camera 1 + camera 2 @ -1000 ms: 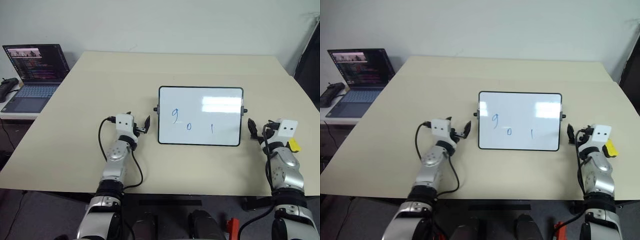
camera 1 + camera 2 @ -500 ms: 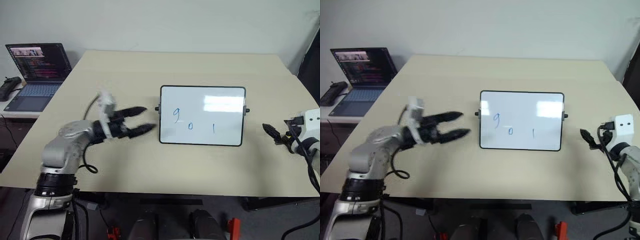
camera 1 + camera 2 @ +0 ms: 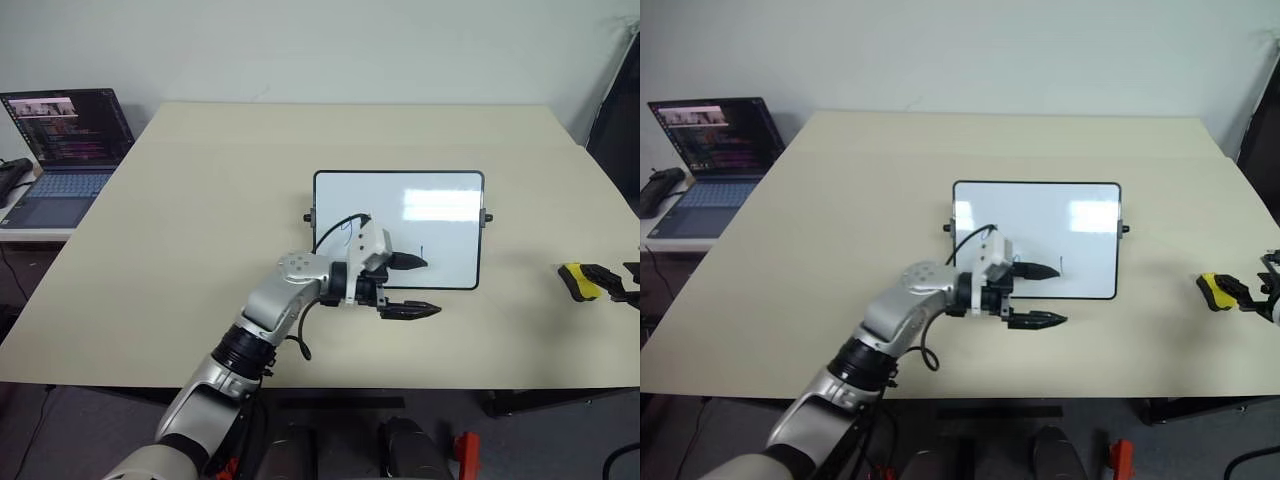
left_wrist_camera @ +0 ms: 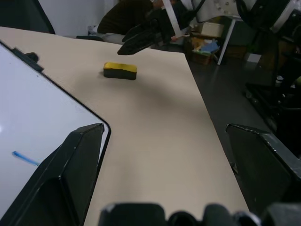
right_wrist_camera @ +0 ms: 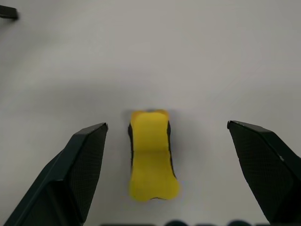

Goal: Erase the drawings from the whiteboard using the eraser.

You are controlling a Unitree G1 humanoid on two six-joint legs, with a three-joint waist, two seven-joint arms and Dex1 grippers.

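Right of the whiteboard (image 3: pixel 400 230), well apart from it, lies the eraser (image 3: pixel 578 281), flat on the table (image 3: pixel 200 200), not yet grasped. Spread wide around it, empty, sits the right gripper (image 5: pixel 167 174), apparently lined up for the pickup. Across the whiteboard's near edge reaches the left gripper (image 3: pixel 408 287), fingers parted and empty, perhaps to steady it. Drawings (image 3: pixel 422 253) unwiped.

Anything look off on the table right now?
Nothing spilled or damaged. One oddity: the left gripper, fingers open, hangs over the whiteboard's near edge, hiding some of the drawings, while the eraser lies untouched on the table between the open right gripper's fingers.
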